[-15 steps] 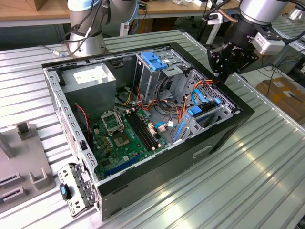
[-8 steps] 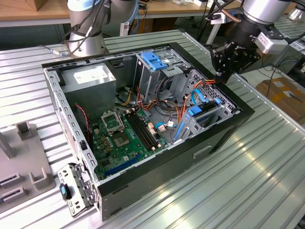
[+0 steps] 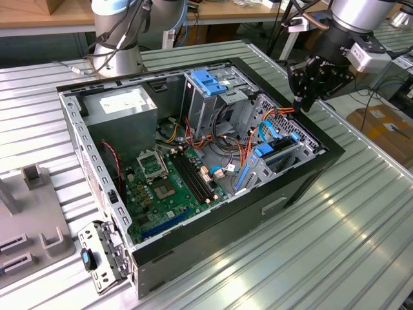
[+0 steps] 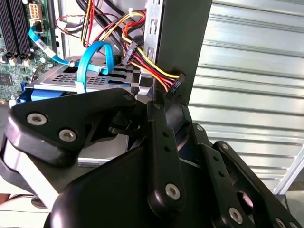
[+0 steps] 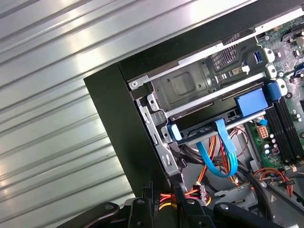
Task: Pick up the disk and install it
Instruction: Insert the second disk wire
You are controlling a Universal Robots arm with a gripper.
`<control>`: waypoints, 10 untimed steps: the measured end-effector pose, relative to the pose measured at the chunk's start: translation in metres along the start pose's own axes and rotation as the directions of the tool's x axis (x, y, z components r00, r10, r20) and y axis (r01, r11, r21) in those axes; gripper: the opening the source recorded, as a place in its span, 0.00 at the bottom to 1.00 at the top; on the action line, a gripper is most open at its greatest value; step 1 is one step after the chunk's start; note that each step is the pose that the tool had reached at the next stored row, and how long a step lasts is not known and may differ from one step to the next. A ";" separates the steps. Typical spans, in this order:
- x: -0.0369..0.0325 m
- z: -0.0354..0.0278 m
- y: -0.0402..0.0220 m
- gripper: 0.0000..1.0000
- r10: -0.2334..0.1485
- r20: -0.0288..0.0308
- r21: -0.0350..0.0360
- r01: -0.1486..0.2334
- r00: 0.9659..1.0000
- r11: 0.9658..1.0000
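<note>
The end effector (image 3: 302, 103), partly open, hovers at the computer case's (image 3: 303, 173) two-o'clock edge and needs gentle alignment with the hard drive (image 5: 211, 124) among loose cables.

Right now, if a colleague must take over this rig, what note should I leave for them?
Pincer: hovers over the middle of the case's front edge, close to the power connector.
Disk: lies in the drive bay with its blue rails on, apart from the pincer; the blue data cable loops over it.
Done: the disk appears placed in the bay.
Left: I cannot tell if it is fully seated or cabled.
</note>
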State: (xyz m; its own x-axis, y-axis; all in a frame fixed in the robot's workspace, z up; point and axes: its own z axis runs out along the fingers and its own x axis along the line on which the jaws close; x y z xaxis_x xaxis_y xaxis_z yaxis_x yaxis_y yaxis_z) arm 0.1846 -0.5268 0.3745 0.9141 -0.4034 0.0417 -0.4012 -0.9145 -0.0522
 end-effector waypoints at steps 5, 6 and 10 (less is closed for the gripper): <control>0.0002 0.0036 0.0001 0.29 0.074 -0.004 -0.002 -0.074 0.997 0.997; 0.0005 0.0043 -0.0001 0.29 0.082 -0.004 -0.002 -0.082 0.997 0.997; 0.0033 0.0052 -0.0021 0.29 0.101 -0.005 -0.003 -0.101 0.995 0.995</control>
State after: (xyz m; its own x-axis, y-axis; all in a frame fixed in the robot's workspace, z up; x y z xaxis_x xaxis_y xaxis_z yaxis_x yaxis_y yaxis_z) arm 0.1888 -0.5260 0.3695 0.8685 -0.4940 0.0414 -0.4918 -0.8691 -0.0529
